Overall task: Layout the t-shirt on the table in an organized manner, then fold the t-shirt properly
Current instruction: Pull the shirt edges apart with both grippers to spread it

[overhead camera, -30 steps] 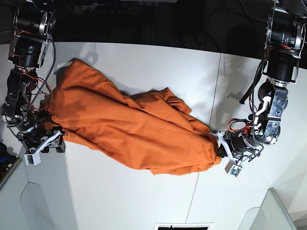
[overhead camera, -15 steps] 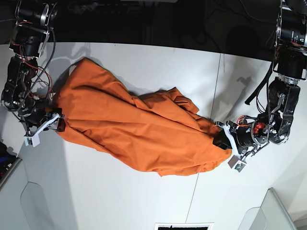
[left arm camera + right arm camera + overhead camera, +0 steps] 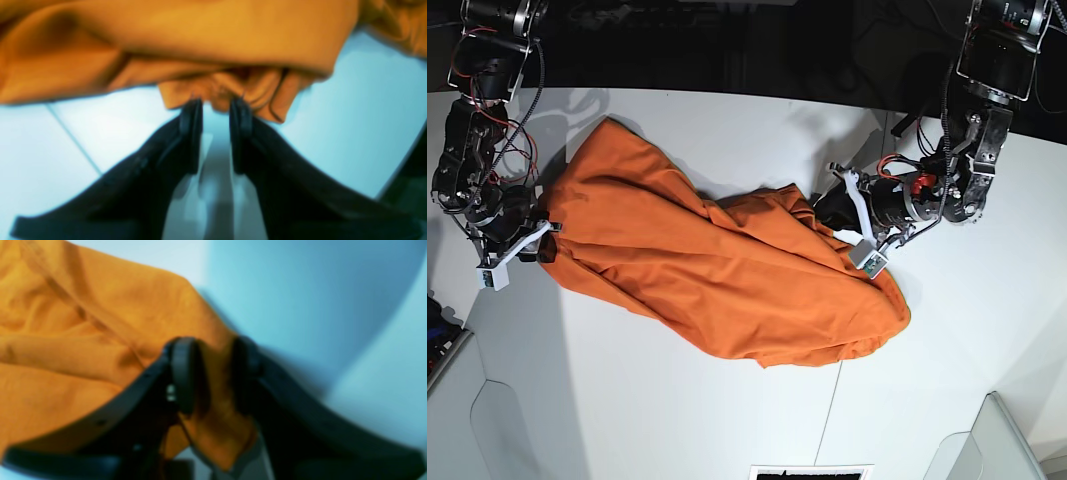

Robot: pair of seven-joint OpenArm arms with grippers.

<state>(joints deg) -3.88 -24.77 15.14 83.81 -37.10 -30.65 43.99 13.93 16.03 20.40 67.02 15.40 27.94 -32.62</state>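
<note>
I'm seeing my left gripper (image 3: 832,208), jaws slightly apart and empty, moved off the t-shirt (image 3: 717,270) corner to its bunched upper edge. My right gripper (image 3: 539,243) is closing on an edge, cloth crumpled mid-table (image 3: 677,420); laying-out unfinished.

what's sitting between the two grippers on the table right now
In the base view, only the orange t-shirt spans the white table between the left gripper and the right gripper. Nothing else lies there.

Left claw (image 3: 832,212) off the t-shirt (image 3: 717,265) corner, now up by its bunched middle; right claw (image 3: 539,243) lower.
</note>
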